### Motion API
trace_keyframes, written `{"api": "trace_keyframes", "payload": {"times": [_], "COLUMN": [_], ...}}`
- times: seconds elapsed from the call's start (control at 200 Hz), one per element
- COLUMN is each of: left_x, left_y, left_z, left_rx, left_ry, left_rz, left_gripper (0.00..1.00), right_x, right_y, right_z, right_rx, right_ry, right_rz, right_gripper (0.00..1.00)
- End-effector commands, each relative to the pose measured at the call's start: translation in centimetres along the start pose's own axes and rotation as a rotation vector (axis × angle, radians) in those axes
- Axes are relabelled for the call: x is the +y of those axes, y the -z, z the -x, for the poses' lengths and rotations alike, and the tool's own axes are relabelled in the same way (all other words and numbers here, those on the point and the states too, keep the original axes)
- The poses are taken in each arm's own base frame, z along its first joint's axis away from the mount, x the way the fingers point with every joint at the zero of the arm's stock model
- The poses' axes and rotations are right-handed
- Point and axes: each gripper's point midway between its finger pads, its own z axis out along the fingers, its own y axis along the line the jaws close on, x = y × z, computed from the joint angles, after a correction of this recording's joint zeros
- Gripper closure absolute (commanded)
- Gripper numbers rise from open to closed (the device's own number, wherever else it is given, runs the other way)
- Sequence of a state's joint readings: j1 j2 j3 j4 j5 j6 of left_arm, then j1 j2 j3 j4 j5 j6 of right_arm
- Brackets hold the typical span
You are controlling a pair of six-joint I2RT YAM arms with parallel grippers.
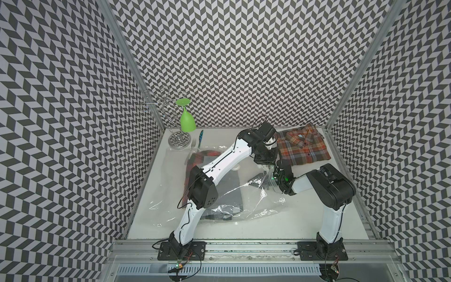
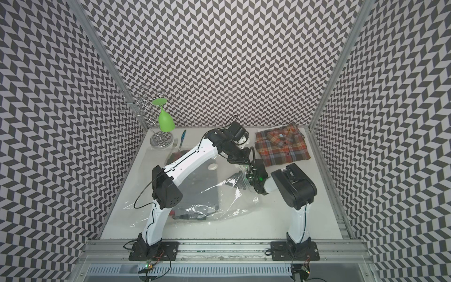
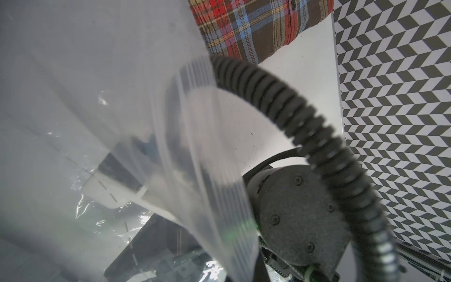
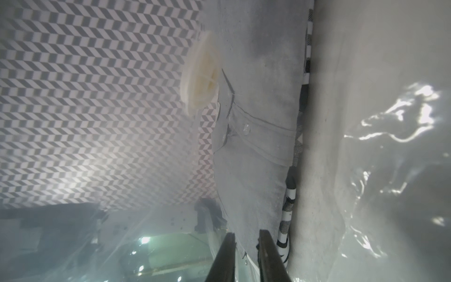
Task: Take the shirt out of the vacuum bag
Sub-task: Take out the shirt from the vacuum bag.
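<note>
Both arms (image 1: 219, 163) (image 1: 329, 219) arched, left pincer (image 1: 265, 168) gripping bag (image 1: 256, 195)

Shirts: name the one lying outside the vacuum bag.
The folded orange plaid shirt at the far right lies uncovered; the grey shirt and the red plaid shirt show through the vacuum bag.

walls (image 1: 244, 61): black-and-white chevron
glass (image 1: 187, 120): green
folded shirt (image 1: 303, 149): red, orange, brown plaid
bag (image 1: 253, 197): clear
shirt inside (image 4: 256, 146): grey
valve (image 2: 212, 167): white

The vacuum bag (image 1: 263, 193), shirt (image 1: 229, 193) seemingly inside, lies before-left of the folded shirt (image 1: 302, 146).
</note>
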State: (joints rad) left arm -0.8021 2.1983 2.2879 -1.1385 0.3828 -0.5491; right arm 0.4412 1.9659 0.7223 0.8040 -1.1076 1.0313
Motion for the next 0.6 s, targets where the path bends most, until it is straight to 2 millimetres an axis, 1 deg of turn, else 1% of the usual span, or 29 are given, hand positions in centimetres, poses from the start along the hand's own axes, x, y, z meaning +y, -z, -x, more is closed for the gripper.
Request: {"api": "trace_keyframes", "payload": {"times": [0.0, 0.155, 0.225, 0.395, 0.531, 0.596], "left_x": [-3.4, -3.7, -3.7, -3.8, -4.0, -4.2], "left_y": [3.6, 3.6, 3.7, 3.8, 3.7, 3.7], "left_z": [1.3, 1.3, 1.2, 1.2, 1.2, 1.2], "left_rx": [-0.093, -0.091, -0.089, -0.089, -0.087, -0.087], "left_ry": [-0.052, -0.06, -0.061, -0.06, -0.06, -0.06], "left_rz": [-0.097, -0.109, -0.111, -0.118, -0.129, -0.135], "left_gripper": [1.0, 1.0, 1.0, 1.0, 1.0, 1.0], "right_x": [0.9, 0.2, -0.3, -0.9, -1.3, -1.8], "right_y": [-1.1, -2.5, -3.0, -4.3, -5.2, -5.6], "right_z": [0.6, 0.9, 1.0, 1.2, 1.2, 1.2], "right_rx": [-0.004, 0.015, 0.017, 0.021, 0.021, 0.025], "right_ry": [0.059, 0.055, 0.048, 0.04, 0.046, 0.05], "right_rz": [0.03, 0.026, 0.017, 0.012, -0.003, -0.02], "right_gripper": [0.78, 0.78, 0.75, 0.63, 0.51, 0.47]}}
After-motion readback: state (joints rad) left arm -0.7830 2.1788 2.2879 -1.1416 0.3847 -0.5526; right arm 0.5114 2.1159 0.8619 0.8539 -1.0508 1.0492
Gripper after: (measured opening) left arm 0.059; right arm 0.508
